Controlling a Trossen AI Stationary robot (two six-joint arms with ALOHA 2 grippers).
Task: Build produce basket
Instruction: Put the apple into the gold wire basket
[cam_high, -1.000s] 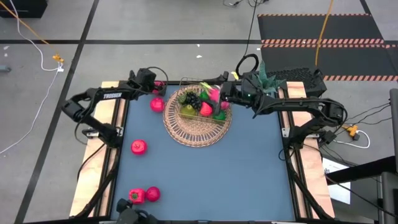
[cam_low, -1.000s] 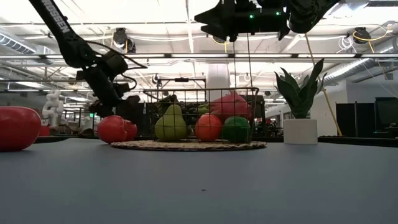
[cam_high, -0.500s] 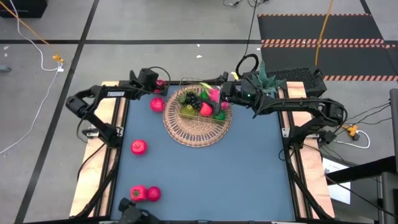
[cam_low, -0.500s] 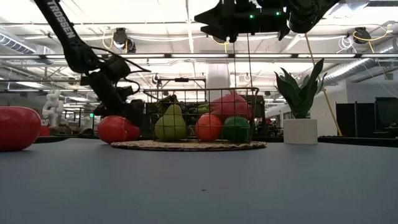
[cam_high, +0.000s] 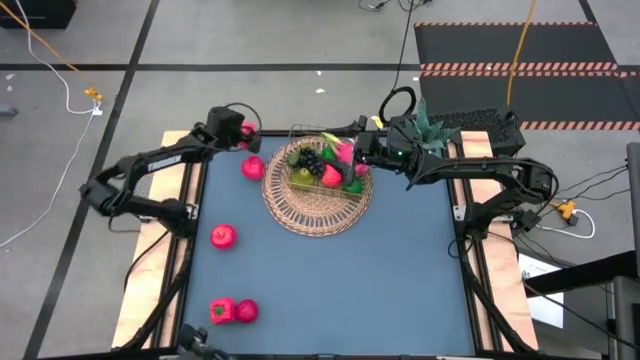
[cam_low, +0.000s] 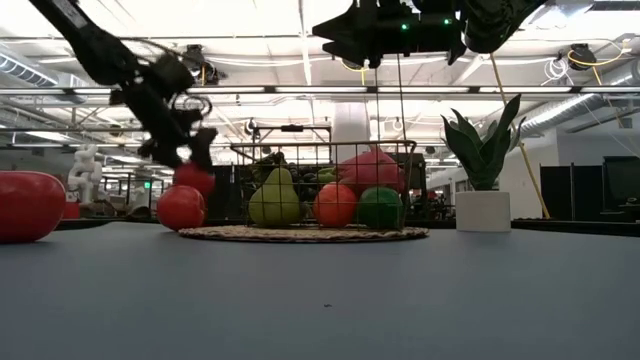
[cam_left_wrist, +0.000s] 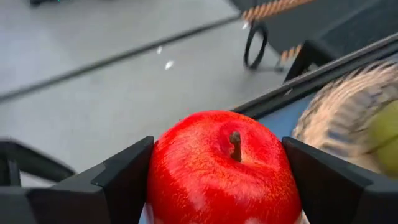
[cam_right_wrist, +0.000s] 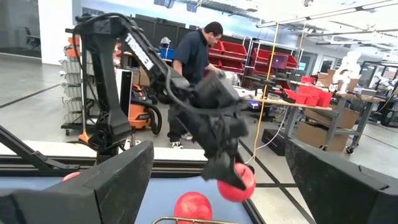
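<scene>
Left gripper (cam_left_wrist: 217, 186) clamps red apple (cam_left_wrist: 224, 168), airborne near table's far-left corner, bound for basket (cam_high: 318, 205). Right gripper (cam_high: 362, 150) hovers over basket's far side, fingers spread, empty.

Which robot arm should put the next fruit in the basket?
The left one. Its claw is shut on a red apple, lifted off the table close to the basket. The right claw hovers open over the basket, holding nothing.
</scene>
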